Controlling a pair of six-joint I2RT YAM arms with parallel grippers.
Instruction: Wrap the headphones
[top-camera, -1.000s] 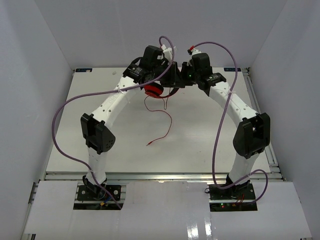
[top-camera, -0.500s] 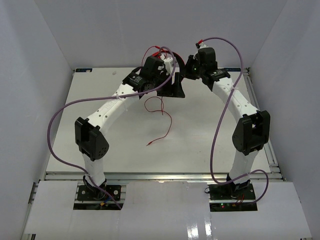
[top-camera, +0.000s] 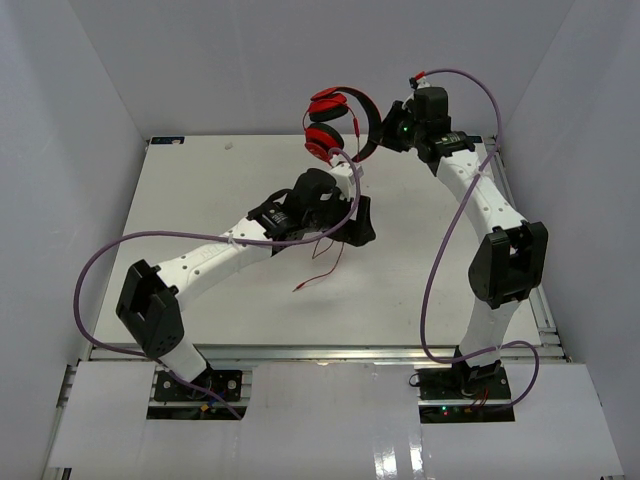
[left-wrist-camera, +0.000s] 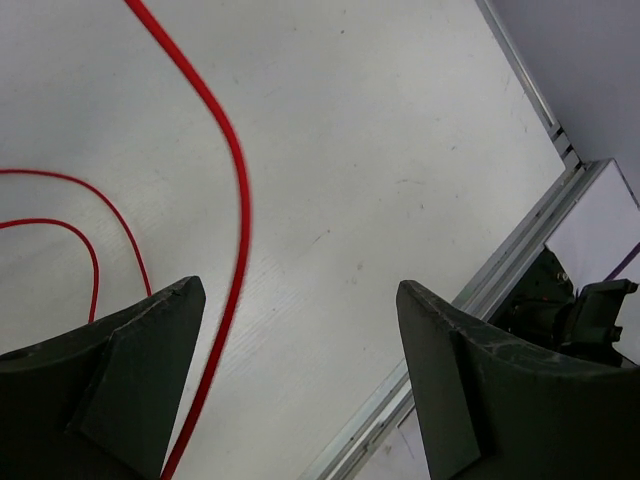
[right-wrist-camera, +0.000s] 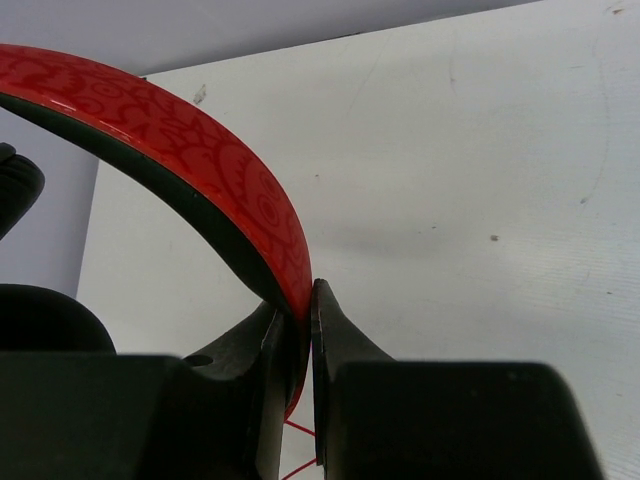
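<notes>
The red headphones (top-camera: 335, 118) hang above the table's (top-camera: 180, 200) far side, headband pinched tight in the right gripper (right-wrist-camera: 308, 300) (cups to its left), their thin cord (left-wrist-camera: 238, 200) trailing down past the wide-spread, empty left gripper (left-wrist-camera: 300, 290).

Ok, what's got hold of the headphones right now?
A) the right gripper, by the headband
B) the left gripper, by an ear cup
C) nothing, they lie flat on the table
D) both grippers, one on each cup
A: the right gripper is shut on the red band of the headphones, while the left gripper stands open above the cord, gripping nothing.
</notes>
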